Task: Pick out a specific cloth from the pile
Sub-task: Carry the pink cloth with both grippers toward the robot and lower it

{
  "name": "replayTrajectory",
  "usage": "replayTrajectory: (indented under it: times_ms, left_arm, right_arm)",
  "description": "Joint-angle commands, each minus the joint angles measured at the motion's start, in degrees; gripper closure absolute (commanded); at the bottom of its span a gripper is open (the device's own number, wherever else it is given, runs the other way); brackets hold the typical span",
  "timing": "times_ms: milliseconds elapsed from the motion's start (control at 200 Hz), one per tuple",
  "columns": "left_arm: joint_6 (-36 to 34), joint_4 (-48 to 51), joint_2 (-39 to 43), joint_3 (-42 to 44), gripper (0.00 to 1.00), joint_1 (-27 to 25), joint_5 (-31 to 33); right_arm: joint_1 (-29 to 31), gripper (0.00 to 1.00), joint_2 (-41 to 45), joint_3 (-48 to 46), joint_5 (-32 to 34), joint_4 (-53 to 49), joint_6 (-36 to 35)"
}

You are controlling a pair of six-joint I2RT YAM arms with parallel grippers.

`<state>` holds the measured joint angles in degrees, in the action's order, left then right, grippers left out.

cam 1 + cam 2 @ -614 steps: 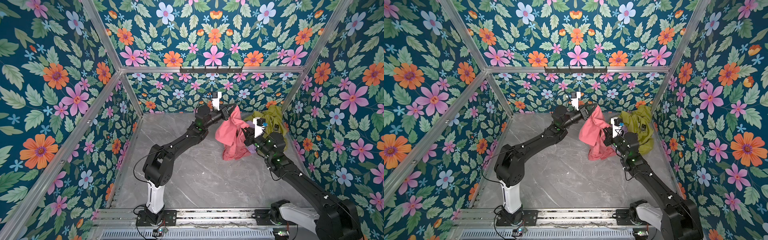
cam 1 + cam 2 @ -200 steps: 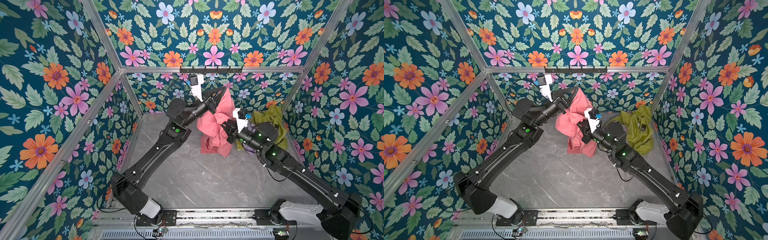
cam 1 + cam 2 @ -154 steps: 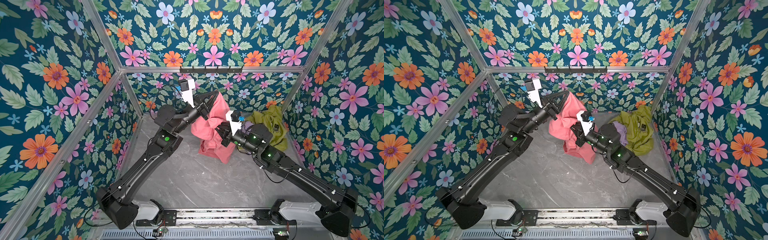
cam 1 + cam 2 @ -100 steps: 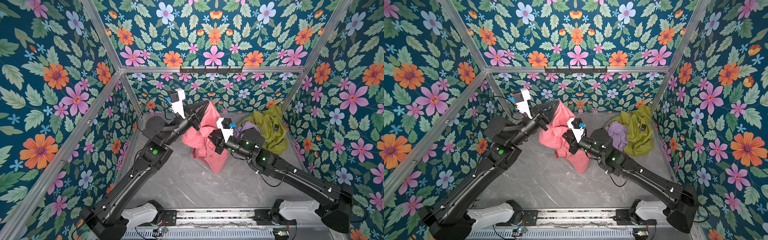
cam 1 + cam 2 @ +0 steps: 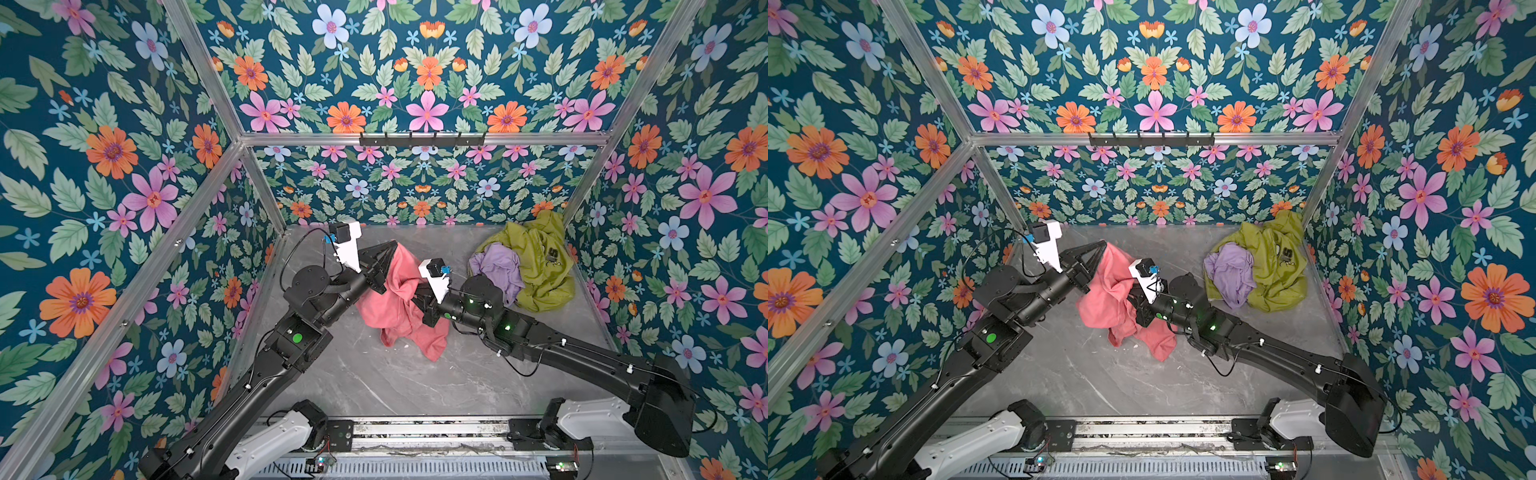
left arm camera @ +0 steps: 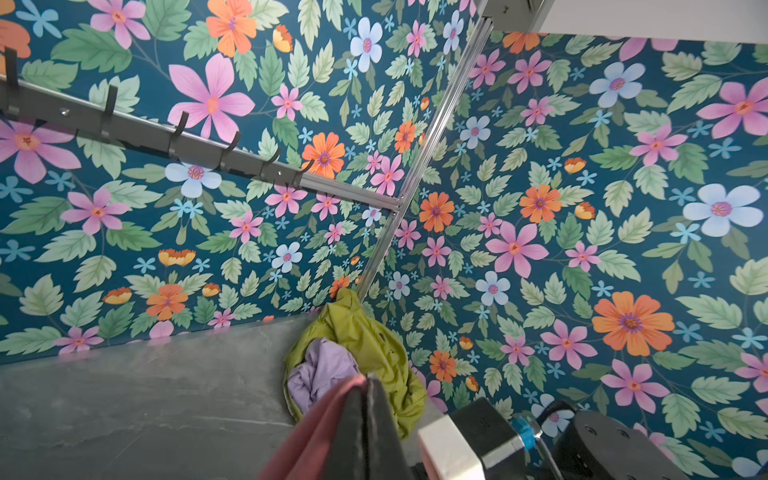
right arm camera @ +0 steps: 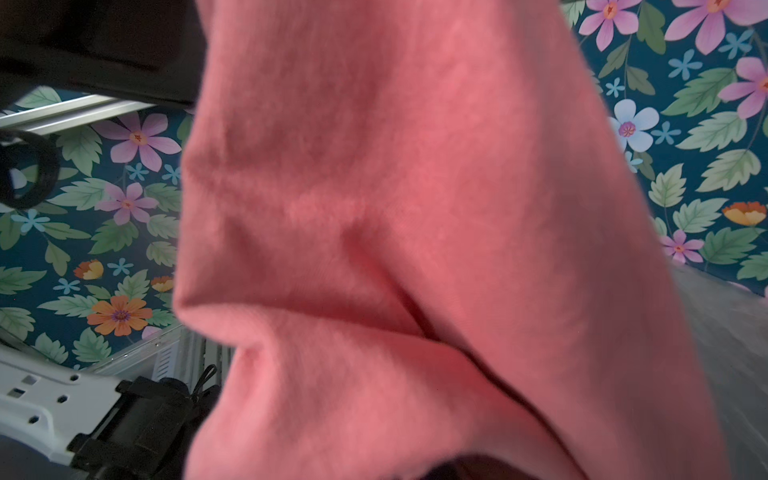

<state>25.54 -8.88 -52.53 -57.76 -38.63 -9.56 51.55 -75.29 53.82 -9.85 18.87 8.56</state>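
**Pink cloth clear of the heap, held between both arms**

The step in hand looks like the carry-off. The salmon-pink cloth (image 5: 395, 307) hangs over the middle of the grey surface (image 5: 395, 386). It is well apart from the pile (image 5: 540, 274) in the far right corner, where the olive-green garment (image 5: 1275, 266) and the lilac cloth (image 5: 1231, 270) lie together.

The left tool (image 5: 390, 248) is clamped tight on an upper edge of the cloth. The left wrist view shows its jaws pressed together with pink fabric pinched between them. The right tool (image 5: 420, 302) is buried in the folds lower down. Its jaws are closed too, and the fabric gathers into it as though gripped, but the tips are hidden and the right wrist view is filled with pink. The bottom hem rests crumpled on the surface.

The picking out seems all but done. The next move calls for lowering the cloth onto open surface before either tool lets go, and for keeping the trailing hem from dragging back towards the pile.

Three seconds ago the cloth hung right beside the pile, near the back wall. It has since travelled to the centre, nearer the arms' bases, and both arms have drawn back with it. The lilac cloth, then mostly hidden behind the right arm, now lies in plain sight
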Motion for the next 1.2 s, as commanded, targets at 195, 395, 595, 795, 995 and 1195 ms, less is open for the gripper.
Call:
replayTrajectory:
  times_ms: [195, 395, 595, 795, 995, 1195]
  left_arm:
    - [0.2, 2.12, 1.21, 7.32, 1.0, 0.05, 4.34]
    - [1.42, 4.82, 1.76, 13.23, 1.0, 0.05, 6.99]
    - [3.52, 5.54, 2.61, 19.5, 1.0, 0.31, 9.73]
    - [4.12, 6.56, 3.08, 20.38, 1.0, 1.65, 10.99]
    - [3.78, 7.69, 2.75, 18.33, 1.0, 3.57, 10.85]
    - [2.19, 8.55, 2.67, 16.55, 1.0, 8.47, 8.94]
  right_arm:
    - [0.04, 1.0, -2.66, -4.01, 1.72, 4.87, 2.34]
    - [0.04, 1.0, -3.18, -5.52, 2.8, 3.52, 1.34]
    - [0.04, 1.0, -5.05, -6.92, 2.4, 1.08, -0.16]
    - [0.04, 1.0, -10.17, -6.29, -0.6, 1.81, -0.06]
    - [0.04, 0.95, -16.93, -3.01, -5.29, 4.29, 2.06]
    - [0.04, 0.59, -17.91, -1.81, -8.49, 3.78, 3.65]
